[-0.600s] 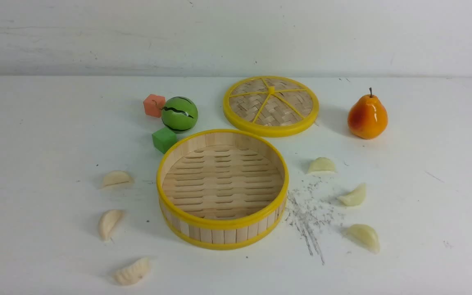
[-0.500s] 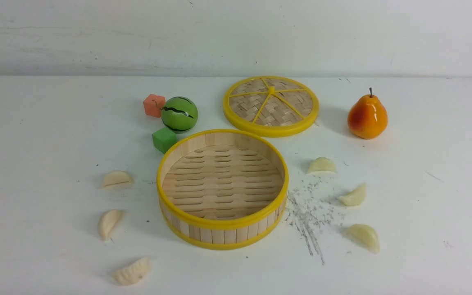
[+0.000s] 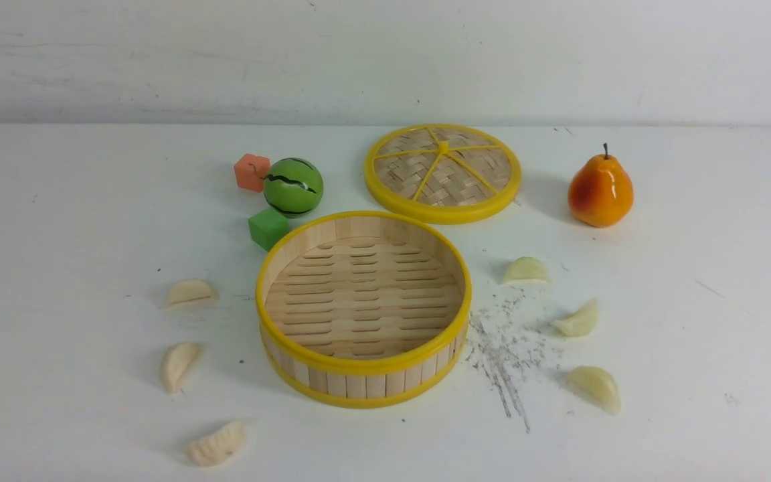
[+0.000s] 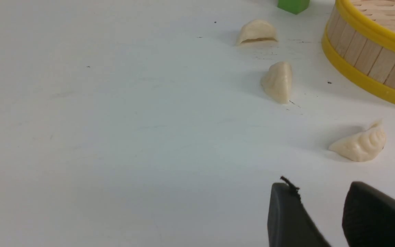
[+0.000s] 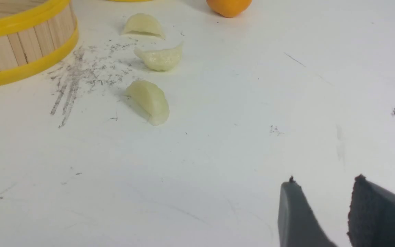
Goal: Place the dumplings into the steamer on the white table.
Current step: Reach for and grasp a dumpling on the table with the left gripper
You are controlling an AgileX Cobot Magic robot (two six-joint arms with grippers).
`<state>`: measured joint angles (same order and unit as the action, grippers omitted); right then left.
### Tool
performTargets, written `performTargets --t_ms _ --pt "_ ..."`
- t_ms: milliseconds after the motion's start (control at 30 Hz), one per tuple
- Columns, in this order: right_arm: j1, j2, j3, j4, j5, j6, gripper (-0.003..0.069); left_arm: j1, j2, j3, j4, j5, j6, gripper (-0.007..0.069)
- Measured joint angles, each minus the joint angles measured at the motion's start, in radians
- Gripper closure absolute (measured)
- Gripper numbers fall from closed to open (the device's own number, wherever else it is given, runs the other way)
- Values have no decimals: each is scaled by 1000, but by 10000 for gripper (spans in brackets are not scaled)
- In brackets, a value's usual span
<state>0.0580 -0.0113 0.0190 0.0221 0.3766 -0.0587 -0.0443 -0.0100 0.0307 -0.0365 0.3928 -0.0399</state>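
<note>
The steamer [image 3: 359, 365], a round bamboo basket with yellow rims, stands empty in the middle of the white table [image 3: 57, 201]. Three cream dumplings lie to its left [image 3: 189, 292] [image 3: 179, 365] [image 3: 217, 443] and three to its right [image 3: 525, 270] [image 3: 577, 320] [image 3: 596, 386]. Neither arm shows in the front view. In the left wrist view my left gripper [image 4: 321, 187] is open and empty above bare table, short of the nearest dumpling [image 4: 360, 144]. The right wrist view has my right gripper [image 5: 324, 181] open and empty, well back from the closest dumpling [image 5: 149, 101].
The flat woven lid [image 3: 442, 173] lies behind the steamer. An orange pear [image 3: 600, 191] stands at the back right. A green watermelon ball [image 3: 293, 187], an orange cube [image 3: 251, 172] and a green cube [image 3: 268, 227] sit behind the steamer's left. Grey scuff marks [image 3: 502, 355] streak the table.
</note>
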Motion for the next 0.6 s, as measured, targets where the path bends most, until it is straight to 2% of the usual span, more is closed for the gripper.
performTargets --t_ms 600 --pt "0 0 0 0 0 0 419 0 0 0 4 -15 5 387"
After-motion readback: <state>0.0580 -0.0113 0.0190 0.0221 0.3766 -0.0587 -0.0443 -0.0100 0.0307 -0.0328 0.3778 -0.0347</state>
